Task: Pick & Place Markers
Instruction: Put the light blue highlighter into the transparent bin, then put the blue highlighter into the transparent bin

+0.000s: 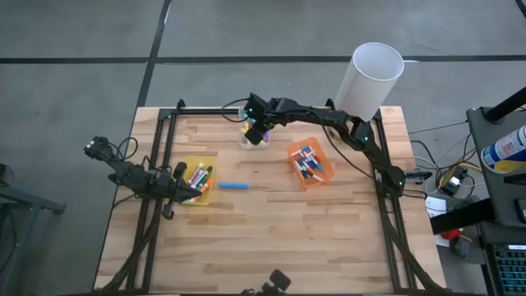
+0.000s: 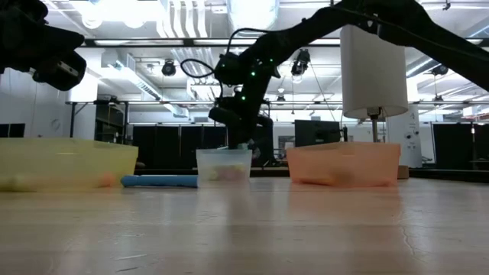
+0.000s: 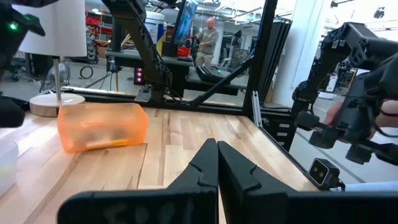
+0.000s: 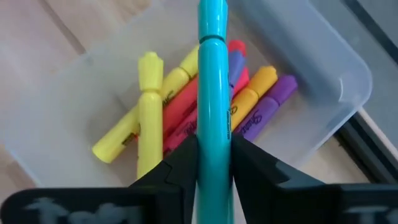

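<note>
My right gripper point(image 4: 214, 155) hangs over the clear bin point(image 1: 255, 136) at the table's far middle, shut on a turquoise marker point(image 4: 213, 74). In that bin point(image 4: 323, 74) lie yellow, pink, orange and purple highlighters point(image 4: 186, 93). A blue marker point(image 1: 234, 186) lies flat on the table between the yellow bin point(image 1: 191, 161) and the orange bin point(image 1: 322, 173); both bins hold markers. My left gripper point(image 3: 217, 158) is shut on nothing, level above the yellow bin point(image 2: 69, 160) at the left. My right gripper pinches the turquoise marker's barrel point(image 4: 214, 134) between its two fingers. The fingers slant down from above, and the marker runs along them, its far end point(image 4: 212, 18) sticking out past the fingertips over the highlighters in the clear bin. It is clear of the table.
A white lamp shade point(image 1: 374, 74) stands at the far right corner. Black frame rails point(image 1: 156, 164) run along the table's left, right and far edges. Bare wood lies toward the near edge. A person point(image 3: 208, 37) stands in the room beyond the table.
</note>
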Robot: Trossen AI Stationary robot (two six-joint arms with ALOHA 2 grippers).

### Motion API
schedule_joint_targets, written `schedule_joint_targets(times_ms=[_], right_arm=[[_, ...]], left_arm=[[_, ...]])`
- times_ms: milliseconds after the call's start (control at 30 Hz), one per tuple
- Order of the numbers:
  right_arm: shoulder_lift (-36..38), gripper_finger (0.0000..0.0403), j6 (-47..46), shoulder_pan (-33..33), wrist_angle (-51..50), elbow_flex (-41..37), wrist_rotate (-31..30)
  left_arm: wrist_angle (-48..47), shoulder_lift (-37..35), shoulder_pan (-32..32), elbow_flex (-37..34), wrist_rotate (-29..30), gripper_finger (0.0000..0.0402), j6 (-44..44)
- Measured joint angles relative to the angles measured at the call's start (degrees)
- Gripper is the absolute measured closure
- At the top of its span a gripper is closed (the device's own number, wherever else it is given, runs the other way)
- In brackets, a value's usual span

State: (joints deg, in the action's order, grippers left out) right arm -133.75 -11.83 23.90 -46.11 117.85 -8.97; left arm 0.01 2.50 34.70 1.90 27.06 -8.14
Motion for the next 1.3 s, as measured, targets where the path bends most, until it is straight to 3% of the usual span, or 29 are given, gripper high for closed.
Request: schedule_joint_targets(times_ms=[200,500,1067,1300], right_arm=[[0.0,0.028,1.39,0.11,-0.24,-0.21,-0.02],[0.17,0.0254,3.17,-2.91,-1.69,6.46,1.66],[-0.35,0.027,21.13,-20.14,-1.28,8.28,7.6],[-0.35,0.0276,21.38,-22.93,2.24,6.7,7.5]], left_arm=[[0.0,0.0,0.0,0.01,0.0,0.0402,0.0],[0.0,0.0,0.0,-0.01,-0.01,0.0402,0.0],[0.0,0.02,0.0,0.01,0.01,0.0402,-0.01],[0.0,0.02,0.0,0.01,0.01,0.0402,0.0]])
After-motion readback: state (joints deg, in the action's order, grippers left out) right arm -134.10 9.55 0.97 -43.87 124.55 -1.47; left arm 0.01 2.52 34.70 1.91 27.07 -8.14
